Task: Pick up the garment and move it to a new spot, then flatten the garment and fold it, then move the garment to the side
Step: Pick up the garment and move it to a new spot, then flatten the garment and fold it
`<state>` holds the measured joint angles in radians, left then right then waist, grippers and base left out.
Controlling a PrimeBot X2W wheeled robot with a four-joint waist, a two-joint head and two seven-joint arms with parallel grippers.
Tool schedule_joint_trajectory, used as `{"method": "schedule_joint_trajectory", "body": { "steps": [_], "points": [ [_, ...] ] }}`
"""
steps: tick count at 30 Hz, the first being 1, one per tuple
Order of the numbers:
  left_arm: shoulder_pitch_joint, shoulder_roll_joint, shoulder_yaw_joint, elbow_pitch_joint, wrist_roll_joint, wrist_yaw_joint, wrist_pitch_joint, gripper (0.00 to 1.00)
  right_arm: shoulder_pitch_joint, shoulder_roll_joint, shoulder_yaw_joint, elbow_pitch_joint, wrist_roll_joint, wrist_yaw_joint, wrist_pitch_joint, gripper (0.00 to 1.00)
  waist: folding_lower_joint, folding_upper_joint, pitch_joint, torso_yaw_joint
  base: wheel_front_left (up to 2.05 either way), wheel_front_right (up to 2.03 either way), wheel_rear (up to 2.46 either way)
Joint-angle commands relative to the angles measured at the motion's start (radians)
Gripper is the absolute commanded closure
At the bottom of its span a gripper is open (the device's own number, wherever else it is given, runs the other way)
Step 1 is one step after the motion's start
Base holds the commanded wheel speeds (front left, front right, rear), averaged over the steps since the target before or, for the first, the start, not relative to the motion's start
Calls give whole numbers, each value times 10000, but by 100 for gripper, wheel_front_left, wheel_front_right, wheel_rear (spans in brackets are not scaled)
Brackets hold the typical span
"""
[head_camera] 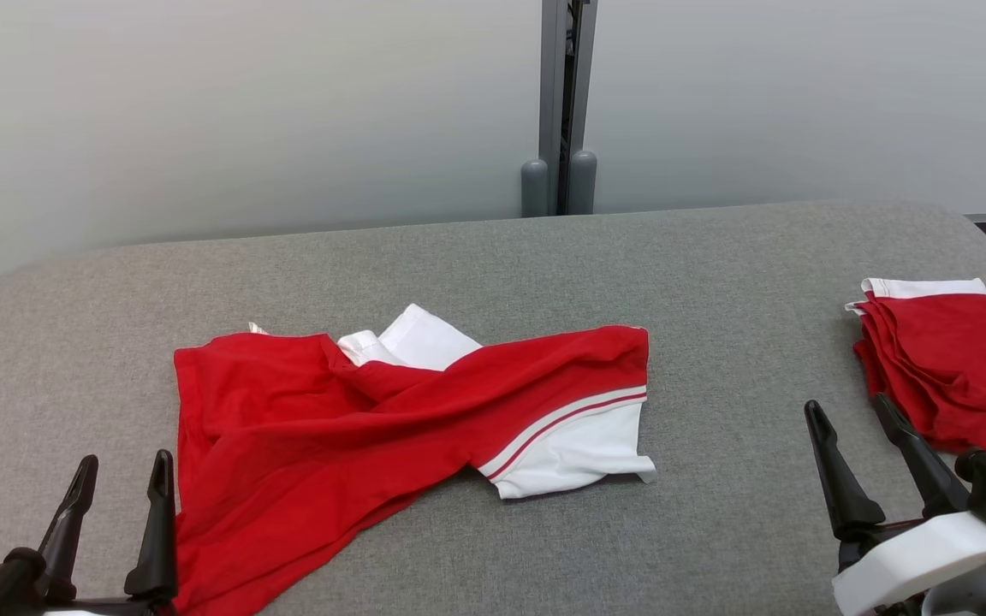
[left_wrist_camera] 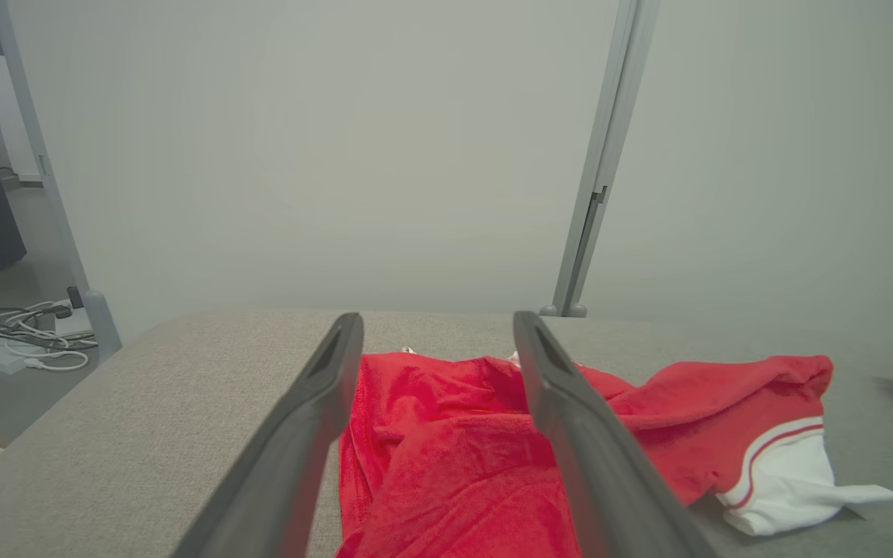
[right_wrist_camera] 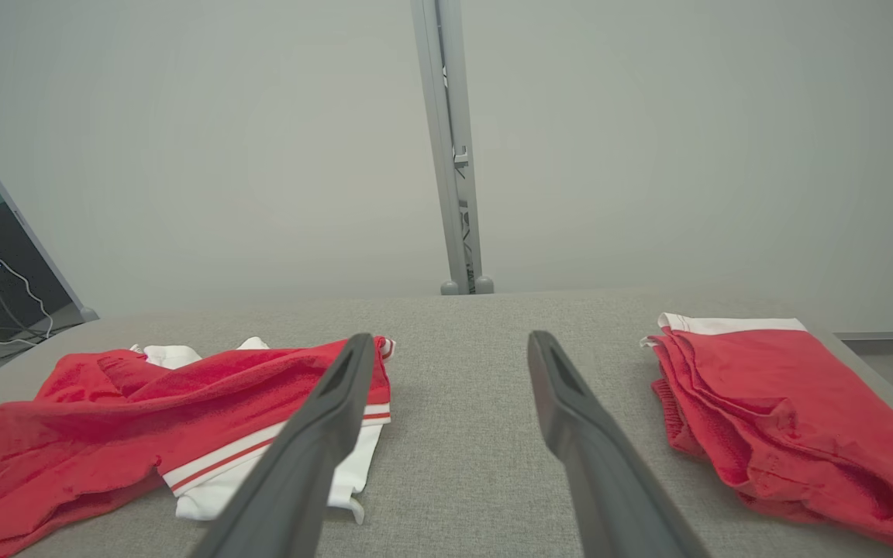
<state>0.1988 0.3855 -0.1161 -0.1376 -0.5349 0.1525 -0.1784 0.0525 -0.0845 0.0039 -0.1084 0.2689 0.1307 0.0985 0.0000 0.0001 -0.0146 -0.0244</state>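
Starting pickup: garment (head_camera: 347,419) lies crumpled centre-left on the tabletop (head_camera: 493,257). Left gripper (head_camera: 127,459) and right gripper (head_camera: 848,403) both wide open, empty — I'd pinch the red edge at lower left, clear of the folded pile (head_camera: 947,368) at right.

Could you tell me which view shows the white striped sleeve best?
Head view: the white striped sleeve lies whole, unobstructed. The left wrist view shows it obliquely; a finger of the right tool partly hides it in its wrist view.
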Motion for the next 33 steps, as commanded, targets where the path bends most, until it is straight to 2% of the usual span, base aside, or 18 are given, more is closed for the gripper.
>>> {"method": "schedule_joint_trajectory", "body": {
  "steps": [1, 20, 27, 33],
  "points": [
    [24, 30, 1, -44, 67, 66, 9, 0, 72, -12, -64, -32, -66, 2, 36, 0, 0, -1, -9, -4, 0, 0, 0],
    [-135, -5, -219, -162, 169, 377, 279, 0, 139, -56, -21, -107, -33, 2, 200, 0, 0, -1, 79, 103, 0, 0, 0],
    [-532, -21, -409, -310, 296, 295, 254, 0, 74, -259, 713, 399, 130, 2, 501, 0, 0, -1, 466, 426, 0, 0, 0],
    [-1083, -67, -607, -258, 418, 183, 109, 0, -472, -536, 1715, 1537, 264, 2, 604, 0, 0, -1, 1116, 827, 0, 0, 0]
  ]
}}
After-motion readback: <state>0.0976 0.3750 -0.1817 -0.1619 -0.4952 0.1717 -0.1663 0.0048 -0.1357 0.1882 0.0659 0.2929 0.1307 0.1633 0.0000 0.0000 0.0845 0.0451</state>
